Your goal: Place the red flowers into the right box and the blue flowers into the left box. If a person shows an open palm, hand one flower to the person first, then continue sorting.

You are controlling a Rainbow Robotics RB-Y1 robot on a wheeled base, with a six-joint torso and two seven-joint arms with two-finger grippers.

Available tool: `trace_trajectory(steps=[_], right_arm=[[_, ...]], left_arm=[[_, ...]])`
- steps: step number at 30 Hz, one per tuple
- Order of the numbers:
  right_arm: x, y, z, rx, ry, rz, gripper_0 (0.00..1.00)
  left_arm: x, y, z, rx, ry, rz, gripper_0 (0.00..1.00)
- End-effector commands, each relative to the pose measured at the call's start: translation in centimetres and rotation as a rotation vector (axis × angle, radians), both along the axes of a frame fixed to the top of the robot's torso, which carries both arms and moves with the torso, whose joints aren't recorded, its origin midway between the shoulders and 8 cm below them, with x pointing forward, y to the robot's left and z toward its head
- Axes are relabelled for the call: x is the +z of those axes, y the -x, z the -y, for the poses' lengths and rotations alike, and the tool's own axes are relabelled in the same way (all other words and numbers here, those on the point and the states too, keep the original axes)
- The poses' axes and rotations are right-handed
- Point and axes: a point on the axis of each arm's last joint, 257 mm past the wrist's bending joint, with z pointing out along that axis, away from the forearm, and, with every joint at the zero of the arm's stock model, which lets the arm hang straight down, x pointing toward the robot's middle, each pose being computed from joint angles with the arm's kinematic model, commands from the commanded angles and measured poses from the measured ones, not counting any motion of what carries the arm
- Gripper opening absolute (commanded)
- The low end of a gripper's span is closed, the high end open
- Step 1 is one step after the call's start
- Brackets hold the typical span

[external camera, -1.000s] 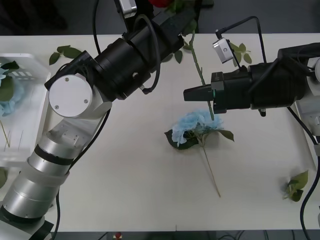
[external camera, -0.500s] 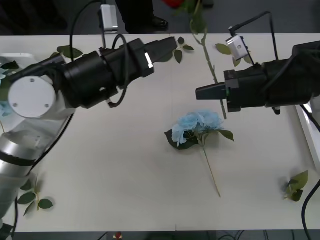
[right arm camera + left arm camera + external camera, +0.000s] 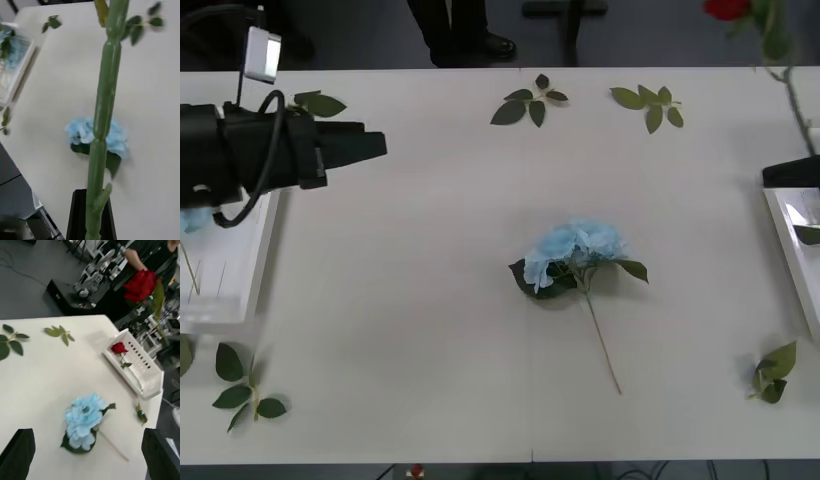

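Front view shows both arms pulled apart since a second ago: right pincer pinching a red rose stem now above the right box, left pincer spread beside the left box, so one blue flower on the counter waits.

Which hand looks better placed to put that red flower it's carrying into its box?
The right hand: it already grips the red flower's stem and sits at the right box. The left hand is open, beside the left box.
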Motion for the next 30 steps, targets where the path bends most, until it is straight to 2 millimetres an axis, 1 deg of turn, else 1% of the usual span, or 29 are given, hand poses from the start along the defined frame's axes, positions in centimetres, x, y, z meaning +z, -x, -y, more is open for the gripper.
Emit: trace_trajectory(steps=[1,4,5,6,7,8,9,12,15,21,22,23,24,26,30], right_arm=[[0.6,-0.4,6.8,-0.184,0.175,-0.01,0.0],[0.4,-0.5,11.4,-0.304,0.291,-0.029,0.0],[0.4,-0.4,13.5,-0.357,0.345,-0.037,0.0],[0.3,-0.4,14.5,-0.382,0.366,-0.039,0.0],[-0.1,-0.2,16.9,-0.444,0.414,-0.055,0.0],[-0.4,-0.1,18.2,-0.475,0.435,-0.066,0.0],[-0.7,-0.1,19.1,-0.494,0.446,-0.072,0.0],[-2.6,-0.2,23.4,-0.6,0.468,-0.109,0.0],[-4.3,-0.2,26.4,-0.669,0.467,-0.133,0.0],[-8.0,0.0,29.6,-0.764,0.416,-0.18,0.0],[-8.3,0.0,29.9,-0.77,0.416,-0.179,0.0],[-9.0,0.3,30.6,-0.785,0.419,-0.183,0.0],[-9.4,0.3,30.7,-0.788,0.421,-0.185,0.0],[-10.7,0.4,31.0,-0.79,0.439,-0.192,0.0],[-12.7,0.7,31.3,-0.793,0.465,-0.201,0.0]], left_arm=[[1.5,0.6,-0.5,-0.028,-0.098,0.097,0.82],[1.7,0.7,-0.6,-0.034,-0.108,0.12,0.83],[1.7,0.7,-0.6,-0.036,-0.11,0.125,0.82],[1.7,0.7,-0.6,-0.037,-0.109,0.125,0.83],[1.8,0.8,-0.5,-0.042,-0.106,0.128,0.82],[1.9,0.9,-0.4,-0.043,-0.102,0.129,0.82],[1.9,0.9,-0.4,-0.045,-0.099,0.129,0.82],[2.0,1.0,-0.3,-0.05,-0.096,0.132,0.82],[2.0,0.9,-0.3,-0.049,-0.095,0.13,0.82],[1.9,0.9,-0.4,-0.045,-0.094,0.129,0.83],[2.0,0.8,-0.5,-0.043,-0.095,0.129,0.87],[2.0,0.9,-0.5,-0.043,-0.092,0.128,1.0],[1.9,0.8,-0.4,-0.043,-0.091,0.127,1.0],[1.9,0.8,-0.5,-0.041,-0.092,0.126,1.0],[1.8,0.9,-0.5,-0.042,-0.091,0.124,1.0]])
